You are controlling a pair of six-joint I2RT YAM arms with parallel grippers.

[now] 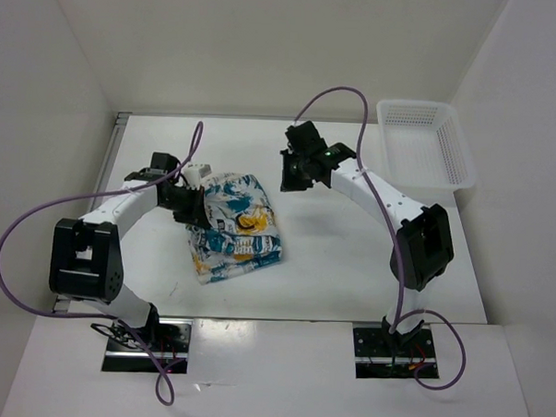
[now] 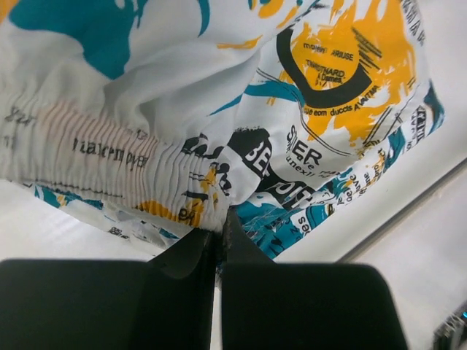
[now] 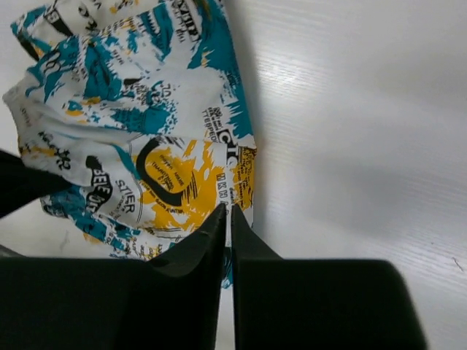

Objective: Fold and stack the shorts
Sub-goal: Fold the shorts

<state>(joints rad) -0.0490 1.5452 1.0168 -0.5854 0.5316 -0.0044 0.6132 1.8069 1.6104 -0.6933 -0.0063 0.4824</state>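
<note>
My left hand [image 2: 217, 233] is pinched tight. Its two fingers are pressed together on the gathered edge of the shorts [image 1: 235, 230], which hang from its tips and spread away to its right. I judge that grip is there to lift one side so it can be carried over for a fold. The cloth ahead of the hand already looks raised, with shadow under it. The rest of the bundle rests rumpled on the surface [image 1: 350, 258] between my two hands.

My right hand [image 3: 228, 211] is narrow, its fingers nearly together, and I see no cloth between them. It hovers at the shorts' far side. It does not touch the cloth.

Off to the right of that hand, well apart, sits the mesh basket [image 1: 416, 106].

Count: one pair of shorts, two hands, one basket.
</note>
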